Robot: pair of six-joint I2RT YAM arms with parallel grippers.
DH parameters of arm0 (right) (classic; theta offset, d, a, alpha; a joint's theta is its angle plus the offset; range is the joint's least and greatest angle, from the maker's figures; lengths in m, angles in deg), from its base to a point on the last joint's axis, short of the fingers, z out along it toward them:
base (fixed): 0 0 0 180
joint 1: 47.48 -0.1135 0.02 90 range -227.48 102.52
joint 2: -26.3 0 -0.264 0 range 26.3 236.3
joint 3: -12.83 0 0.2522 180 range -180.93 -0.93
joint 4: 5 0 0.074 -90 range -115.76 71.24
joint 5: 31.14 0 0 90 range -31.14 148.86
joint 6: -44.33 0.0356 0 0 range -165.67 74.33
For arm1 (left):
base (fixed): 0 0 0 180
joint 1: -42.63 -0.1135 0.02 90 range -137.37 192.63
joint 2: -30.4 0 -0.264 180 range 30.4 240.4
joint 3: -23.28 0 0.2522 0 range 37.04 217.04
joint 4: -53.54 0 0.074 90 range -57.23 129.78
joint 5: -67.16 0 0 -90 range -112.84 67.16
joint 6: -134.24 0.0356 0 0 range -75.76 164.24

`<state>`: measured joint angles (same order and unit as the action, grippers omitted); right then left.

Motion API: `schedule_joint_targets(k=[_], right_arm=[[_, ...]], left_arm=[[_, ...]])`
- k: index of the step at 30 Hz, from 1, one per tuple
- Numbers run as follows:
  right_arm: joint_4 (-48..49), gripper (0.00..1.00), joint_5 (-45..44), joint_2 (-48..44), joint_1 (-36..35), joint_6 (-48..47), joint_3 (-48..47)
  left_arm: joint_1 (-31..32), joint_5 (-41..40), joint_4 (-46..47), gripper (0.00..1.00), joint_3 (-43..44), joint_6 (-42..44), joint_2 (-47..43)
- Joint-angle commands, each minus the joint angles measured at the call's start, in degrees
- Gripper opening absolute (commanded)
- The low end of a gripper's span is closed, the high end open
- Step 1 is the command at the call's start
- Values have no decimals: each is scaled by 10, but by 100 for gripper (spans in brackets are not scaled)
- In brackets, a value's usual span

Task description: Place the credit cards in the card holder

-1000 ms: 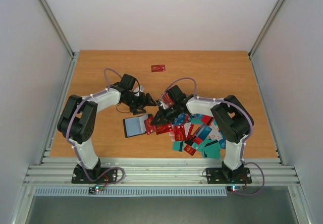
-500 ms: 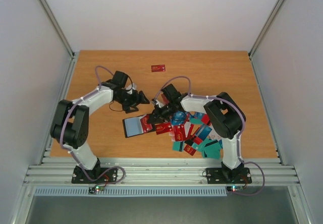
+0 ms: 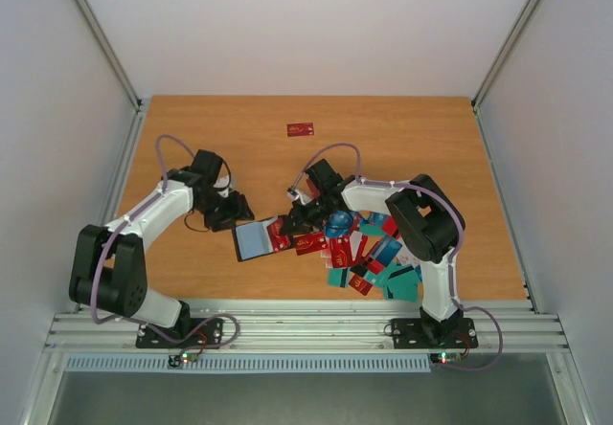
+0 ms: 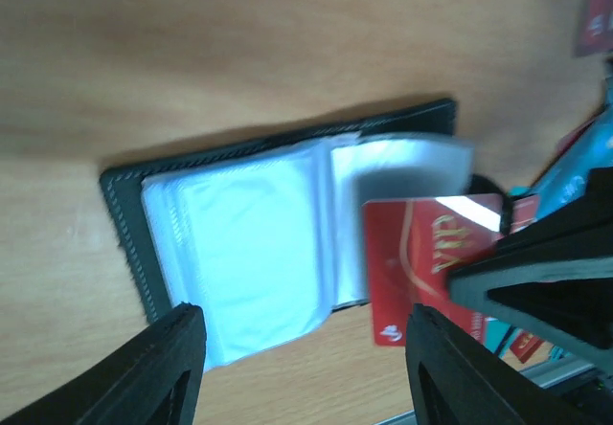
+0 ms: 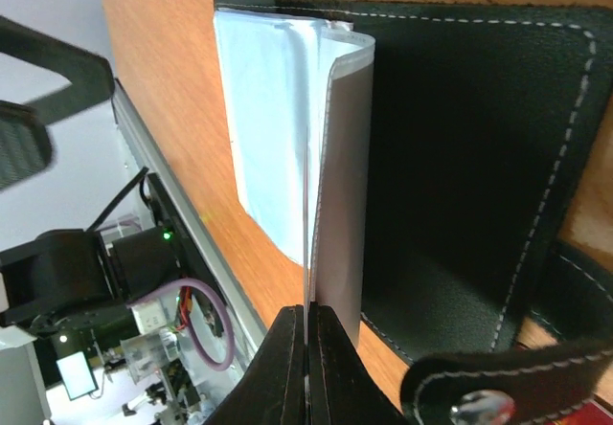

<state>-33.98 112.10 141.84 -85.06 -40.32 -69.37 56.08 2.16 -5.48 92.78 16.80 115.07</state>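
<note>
The black card holder [image 3: 251, 242] lies open on the table, its clear inner sleeves [image 4: 259, 234] facing up. My right gripper [image 3: 293, 220] is shut on a red credit card [image 4: 421, 253] and holds it at the holder's right edge, against the sleeves. In the right wrist view the card [image 5: 306, 253] shows edge-on between the closed fingers [image 5: 287, 368], beside the black leather flap [image 5: 460, 157]. My left gripper [image 3: 233, 212] is open and empty, just left of and above the holder; its fingers [image 4: 163, 377] frame the sleeves from above.
A pile of red, teal, blue and white cards [image 3: 375, 255] lies right of the holder, under my right arm. One lone red card [image 3: 301, 129] lies at the back centre. The metal rail [image 3: 306, 327] runs along the near edge.
My left arm has swung left and toward the near side, away from the right gripper. My right gripper has brought the red card down to the holder's right edge.
</note>
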Motion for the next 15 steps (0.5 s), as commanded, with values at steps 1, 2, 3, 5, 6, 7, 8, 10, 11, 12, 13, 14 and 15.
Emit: schedule_joint_targets(k=[1, 2, 3, 5, 6, 7, 8, 10, 11, 12, 13, 14, 15], right_arm=[[-26, 1, -23, 6, -8, -36, -21], [-33, 1, -28, 6, -9, -43, -25], [-40, 1, -33, 8, -12, -44, -30], [-50, 1, -37, 12, -17, -72, -39], [-52, 1, -37, 14, -19, -77, -41], [-53, 1, -37, 15, -20, -80, -43], [-51, 1, -38, 16, -21, -81, -44], [-48, 1, -37, 18, -22, -83, -44], [-48, 1, -37, 19, -22, -85, -44], [-48, 1, -36, 19, -22, -86, -44], [-46, 1, -35, 19, -23, -87, -44], [-47, 1, -33, 19, -23, -90, -45], [-50, 1, -34, 20, -23, -94, -47]], left_arm=[[-4, -17, -4, 57, -40, 4, -14], [-4, -20, -3, 56, -46, 4, -11], [-4, -24, -2, 55, -50, 5, -8], [-4, -39, -4, 52, -54, 10, -5], [-4, -47, -5, 49, -53, 14, -4], [-4, -59, -7, 46, -52, 17, -5], [-4, -72, -11, 42, -50, 21, -6], [-4, -97, -20, 33, -46, 27, -11], [-4, -107, -24, 30, -45, 30, -12], [-4, -115, -27, 28, -44, 34, -12], [-4, -122, -28, 26, -45, 36, -10], [-4, -125, -28, 26, -46, 40, -6], [-4, -125, -26, 25, -48, 42, 0]])
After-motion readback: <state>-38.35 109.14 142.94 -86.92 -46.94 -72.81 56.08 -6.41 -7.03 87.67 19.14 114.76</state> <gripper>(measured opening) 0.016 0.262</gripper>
